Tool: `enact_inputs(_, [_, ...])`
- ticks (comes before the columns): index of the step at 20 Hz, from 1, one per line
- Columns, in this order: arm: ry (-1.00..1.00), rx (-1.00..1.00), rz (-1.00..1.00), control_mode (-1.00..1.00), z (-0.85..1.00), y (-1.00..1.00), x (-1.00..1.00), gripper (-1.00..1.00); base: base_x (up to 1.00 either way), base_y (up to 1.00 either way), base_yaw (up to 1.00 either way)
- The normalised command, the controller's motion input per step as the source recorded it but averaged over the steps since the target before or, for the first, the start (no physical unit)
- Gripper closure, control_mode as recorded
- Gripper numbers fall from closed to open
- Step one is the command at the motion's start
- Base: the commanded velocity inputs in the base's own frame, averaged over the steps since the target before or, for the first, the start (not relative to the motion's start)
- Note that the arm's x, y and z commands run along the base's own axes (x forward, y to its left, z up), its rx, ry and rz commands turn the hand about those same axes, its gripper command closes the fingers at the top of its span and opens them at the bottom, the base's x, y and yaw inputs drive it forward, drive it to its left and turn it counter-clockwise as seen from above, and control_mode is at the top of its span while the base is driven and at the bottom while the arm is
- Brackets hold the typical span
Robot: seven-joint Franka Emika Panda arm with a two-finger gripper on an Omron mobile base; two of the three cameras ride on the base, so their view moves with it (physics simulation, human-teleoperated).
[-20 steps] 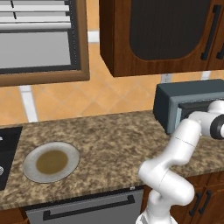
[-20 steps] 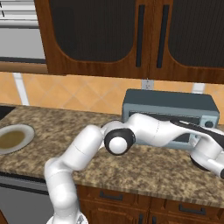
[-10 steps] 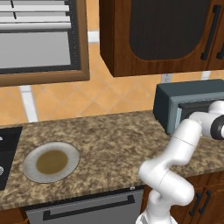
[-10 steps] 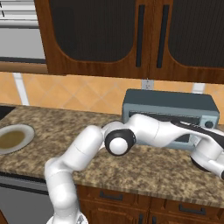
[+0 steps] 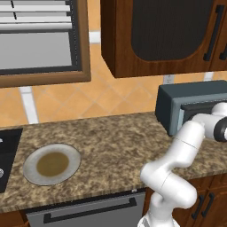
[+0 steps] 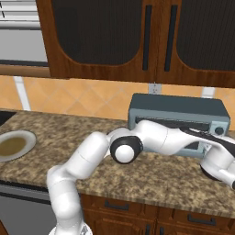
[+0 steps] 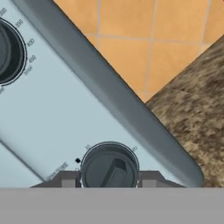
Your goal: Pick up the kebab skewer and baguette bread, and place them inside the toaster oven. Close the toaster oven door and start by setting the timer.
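The toaster oven stands at the right end of the counter, and the toaster oven door is up and closed. My arm reaches across its front to the right-hand control panel. In the hand view my gripper sits on the lower dial, with one fingertip on each side of it, shut on that knob. A second dial lies at the upper left of the same panel. The kebab skewer and baguette bread are hidden from me.
A grey plate with a brown centre lies at the left of the granite counter. A black stove edge is further left. Dark wooden wall cabinets hang above the oven.
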Motion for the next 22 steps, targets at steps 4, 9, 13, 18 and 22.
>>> enact_inputs(4, [0.00, 0.16, -0.03, -1.00, 0.00, 0.00, 0.00, 1.00, 0.00, 0.00, 0.00])
enact_inputs(9, [0.00, 0.17, -0.01, -1.00, 0.00, 0.00, 0.00, 1.00, 0.00, 0.00, 0.00])
enact_inputs(13, [0.00, 0.17, -0.01, -1.00, 0.00, 0.00, 0.00, 1.00, 0.00, 0.00, 0.00])
enact_inputs(18, [0.00, 0.15, -0.03, -1.00, 0.00, 0.00, 0.00, 1.00, 0.00, 0.00, 0.00])
enact_inputs(22, [0.00, 0.14, -0.03, -1.00, 0.00, 0.00, 0.00, 1.00, 0.00, 0.00, 0.00])
